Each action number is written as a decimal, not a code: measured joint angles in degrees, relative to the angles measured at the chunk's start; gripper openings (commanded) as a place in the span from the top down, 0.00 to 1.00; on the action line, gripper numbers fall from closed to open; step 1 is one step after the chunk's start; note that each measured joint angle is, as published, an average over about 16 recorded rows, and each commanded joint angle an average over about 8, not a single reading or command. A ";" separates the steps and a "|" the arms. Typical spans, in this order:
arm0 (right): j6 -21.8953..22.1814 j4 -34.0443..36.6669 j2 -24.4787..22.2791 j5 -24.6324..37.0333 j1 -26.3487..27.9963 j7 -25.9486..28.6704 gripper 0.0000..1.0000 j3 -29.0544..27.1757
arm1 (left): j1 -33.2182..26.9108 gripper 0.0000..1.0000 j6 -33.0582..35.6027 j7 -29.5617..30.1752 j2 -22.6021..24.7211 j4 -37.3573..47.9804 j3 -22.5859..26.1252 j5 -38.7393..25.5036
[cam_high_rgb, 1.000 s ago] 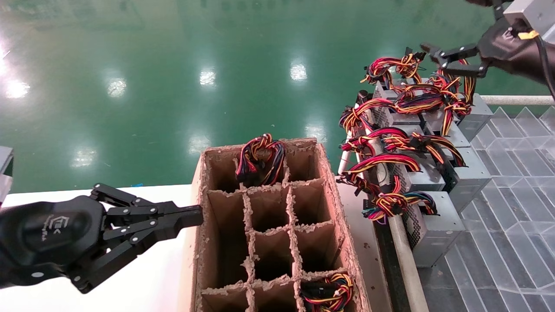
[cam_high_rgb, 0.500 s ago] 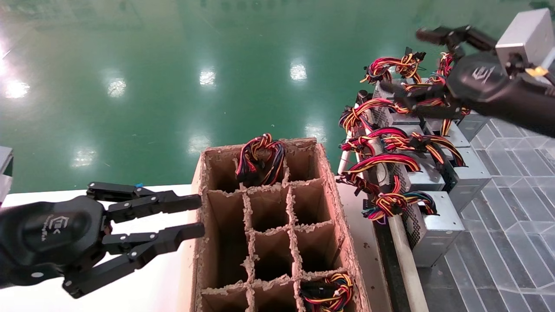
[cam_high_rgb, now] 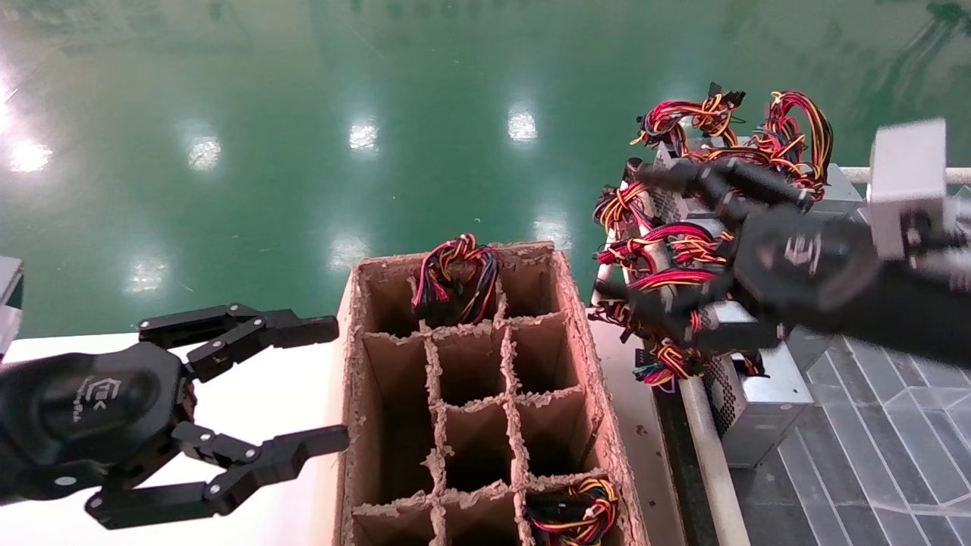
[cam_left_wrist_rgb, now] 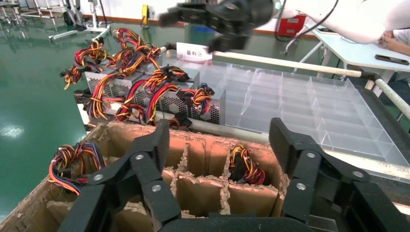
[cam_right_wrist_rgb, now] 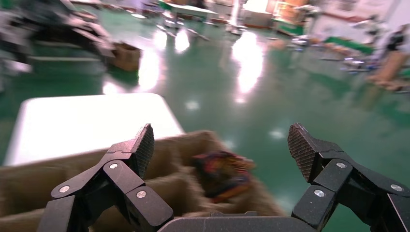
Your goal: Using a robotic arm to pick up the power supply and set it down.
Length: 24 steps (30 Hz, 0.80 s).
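Several power supplies, silver-grey boxes with looped red, yellow and black wires, stand in a row at the right, also in the left wrist view. The robotic arm with its silver-grey wrist block is my right arm. Its gripper is open, blurred by motion, and hangs over the middle of that row with nothing between the fingers. In the right wrist view the open gripper faces the blurred cardboard box. My left gripper is open beside the box's left wall.
The brown cardboard box with grid dividers holds wire bundles in a far cell and a near cell. A metal rail and a clear divided tray lie right of it. A white table is under my left gripper.
My right gripper swung down and left from the top right corner to over the row of power supplies. My left gripper went from shut to partly open.
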<state>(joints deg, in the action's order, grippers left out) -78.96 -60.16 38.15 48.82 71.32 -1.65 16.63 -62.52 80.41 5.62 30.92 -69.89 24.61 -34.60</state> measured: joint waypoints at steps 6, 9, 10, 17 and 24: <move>-3.32 -6.62 -1.54 -3.43 -4.81 6.12 0.00 -0.30 | 0.00 0.00 0.00 0.00 0.00 0.00 0.00 0.00; -4.84 -9.63 -2.25 -5.00 -7.00 8.81 0.00 -0.43 | 0.00 0.00 0.00 0.00 0.00 0.00 0.00 0.00; -5.28 -10.51 -2.45 -5.46 -7.64 9.57 0.00 -0.48 | 0.00 0.00 -0.01 0.00 0.00 0.00 0.00 0.00; -7.24 -14.39 -3.38 -7.56 -10.48 12.85 0.00 -0.68 | 0.01 0.00 -0.02 0.00 0.00 0.01 -0.01 0.01; -7.49 -14.88 -3.51 -7.86 -10.85 13.17 0.00 -0.73 | 0.01 0.00 -0.03 0.00 0.00 0.01 -0.01 0.01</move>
<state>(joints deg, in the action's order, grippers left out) -86.45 -75.04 34.64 40.96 60.47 11.52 15.89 -62.51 80.38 5.61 30.92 -69.88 24.60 -34.59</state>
